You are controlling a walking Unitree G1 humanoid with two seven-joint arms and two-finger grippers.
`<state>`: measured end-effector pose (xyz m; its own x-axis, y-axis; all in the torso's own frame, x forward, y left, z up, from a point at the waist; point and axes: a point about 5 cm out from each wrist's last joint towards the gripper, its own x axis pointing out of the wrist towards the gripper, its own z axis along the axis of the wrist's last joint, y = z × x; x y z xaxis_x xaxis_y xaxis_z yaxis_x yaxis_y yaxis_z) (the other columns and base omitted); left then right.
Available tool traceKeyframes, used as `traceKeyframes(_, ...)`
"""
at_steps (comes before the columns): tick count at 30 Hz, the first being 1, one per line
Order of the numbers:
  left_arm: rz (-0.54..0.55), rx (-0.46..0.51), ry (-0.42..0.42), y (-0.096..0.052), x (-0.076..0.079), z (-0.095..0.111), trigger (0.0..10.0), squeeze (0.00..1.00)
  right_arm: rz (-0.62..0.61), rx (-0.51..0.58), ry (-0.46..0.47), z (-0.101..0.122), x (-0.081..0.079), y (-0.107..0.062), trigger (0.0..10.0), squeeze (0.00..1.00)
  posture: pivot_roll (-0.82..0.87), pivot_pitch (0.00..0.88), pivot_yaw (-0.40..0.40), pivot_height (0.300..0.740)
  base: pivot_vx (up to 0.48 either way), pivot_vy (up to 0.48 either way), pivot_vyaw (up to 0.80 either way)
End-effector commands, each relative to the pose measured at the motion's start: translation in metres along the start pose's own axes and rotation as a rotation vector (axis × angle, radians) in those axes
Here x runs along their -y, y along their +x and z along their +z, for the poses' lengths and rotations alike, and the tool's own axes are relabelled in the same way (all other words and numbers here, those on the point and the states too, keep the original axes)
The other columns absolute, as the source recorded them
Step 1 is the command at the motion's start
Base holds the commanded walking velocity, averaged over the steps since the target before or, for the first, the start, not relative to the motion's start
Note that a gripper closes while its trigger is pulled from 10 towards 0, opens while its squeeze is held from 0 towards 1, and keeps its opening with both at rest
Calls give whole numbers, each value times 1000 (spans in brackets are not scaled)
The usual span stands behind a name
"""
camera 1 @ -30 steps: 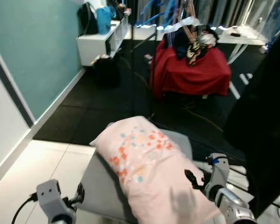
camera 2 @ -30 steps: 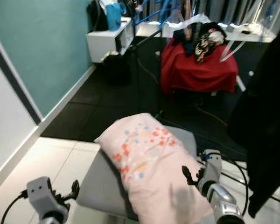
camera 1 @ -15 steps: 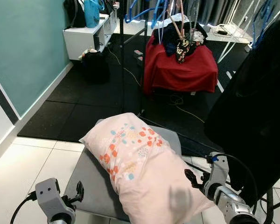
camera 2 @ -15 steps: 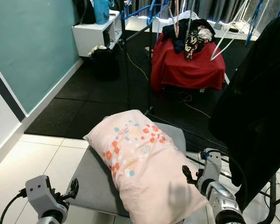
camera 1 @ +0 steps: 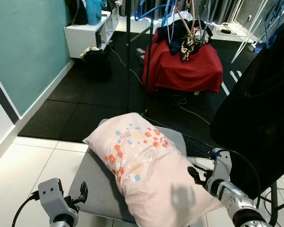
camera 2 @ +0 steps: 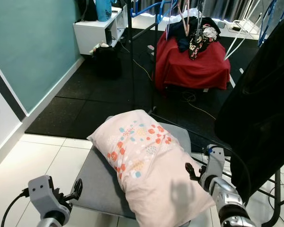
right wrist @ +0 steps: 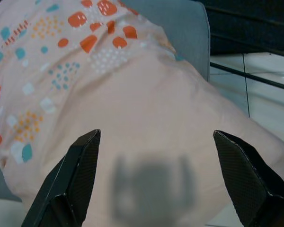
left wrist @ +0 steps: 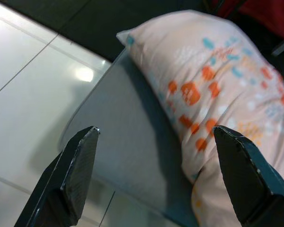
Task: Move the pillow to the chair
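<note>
The pillow (camera 1: 149,168), pale pink with orange and teal patches at one end, lay across the grey seat of the chair (camera 1: 102,182), its plain end hanging past the seat's near edge on the right gripper's side. It rested free, with no finger touching it.

The right gripper (camera 2: 195,171) hovered just beside the pillow's plain end, its two black fingers (right wrist: 75,177) spread wide apart; in the right wrist view the pillow's pink cloth lay ahead of and between the fingertips, and a strip of the grey seat showed beyond it. The left gripper (camera 1: 83,193) hung low just beside the chair's near corner, on the opposite side of the pillow from the right gripper, fingers (left wrist: 73,172) likewise wide apart and holding nothing. Between those fingertips, in the left wrist view, lay the bare grey seat, with the pillow's patterned end just beyond the farther finger and white floor tiles (left wrist: 23,90) beside the nearer one.

Farther ahead of both grippers, past the pillow, the white tiles gave way to a black floor mat (camera 1: 94,101). Well beyond stood a seat draped in red cloth (camera 1: 184,66) heaped with dark clothes, and a white shelf unit (camera 1: 87,33) against a teal wall (camera 1: 23,47). A black garment (camera 1: 262,113) hung close beside the right arm.
</note>
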<state>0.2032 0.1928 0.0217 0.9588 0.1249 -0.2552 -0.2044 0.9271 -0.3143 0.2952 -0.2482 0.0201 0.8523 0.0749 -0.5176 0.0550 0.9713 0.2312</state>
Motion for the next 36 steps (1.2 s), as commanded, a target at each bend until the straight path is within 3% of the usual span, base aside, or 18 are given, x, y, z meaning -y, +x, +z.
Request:
traceKeyframes(1,-52,24,8,2,4,12,10000,0,-33,2,50,4,6,-1,10000,0,-125,64,-60,700,0,0,0)
traceKeyframes(5,-180,116,5,13,21,51,10000,0,-121,47,149,23,19,-2,10000,0,-131,60,-59,685,0,0,0)
traceKeyframes(9,-180,116,5,13,21,51,10000,0,-121,47,149,23,19,-2,10000,0,-131,60,-59,685,0,0,0)
traceKeyframes(11,-181,143,-61,23,26,64,10000,0,-168,60,179,29,28,-5,10000,0,-138,51,-57,675,0,0,0)
traceKeyframes(13,-181,143,-61,23,26,64,10000,0,-168,60,179,29,28,-5,10000,0,-138,51,-57,675,0,0,0)
traceKeyframes(14,-179,143,-174,30,31,71,10000,0,-182,64,180,32,32,-6,10000,0,-141,42,-57,670,0,0,0)
traceKeyframes(16,-179,143,-174,30,31,71,10000,0,-182,64,180,32,32,-6,10000,0,-141,42,-57,670,0,0,0)
traceKeyframes(17,-192,128,-313,36,39,76,10000,0,-189,67,165,35,33,-7,10000,0,-144,36,-55,665,0,0,0)
traceKeyframes(19,-192,128,-313,36,39,76,10000,0,-189,67,165,35,33,-7,10000,0,-144,36,-55,665,0,0,0)
traceKeyframes(20,-228,107,-420,41,51,80,10000,0,-188,70,149,39,32,-6,10000,0,-144,32,-53,660,0,0,0)
traceKeyframes(22,-228,107,-420,41,51,80,10000,0,-188,70,149,39,32,-6,10000,0,-144,32,-53,660,0,0,0)
traceKeyframes(23,-270,79,-468,45,61,82,10000,0,-182,75,136,43,29,-4,10000,0,-146,32,-52,655,0,0,0)
traceKeyframes(27,-360,14,-474,49,76,80,10000,0,-145,87,124,52,20,0,10000,0,-147,32,-53,645,0,0,0)
traceKeyframes(30,-438,-30,-433,50,85,78,10000,0,-112,91,110,57,12,4,10000,0,-148,32,-54,635,0,0,0)
traceKeyframes(32,-440,-26,-417,53,86,80,10000,0,-98,89,101,57,8,5,10000,0,-148,32,-54,630,0,0,0)
traceKeyframes(36,-365,-11,-354,75,76,84,10000,0,-53,69,68,56,-7,11,10000,0,-154,31,-52,610,0,0,0)
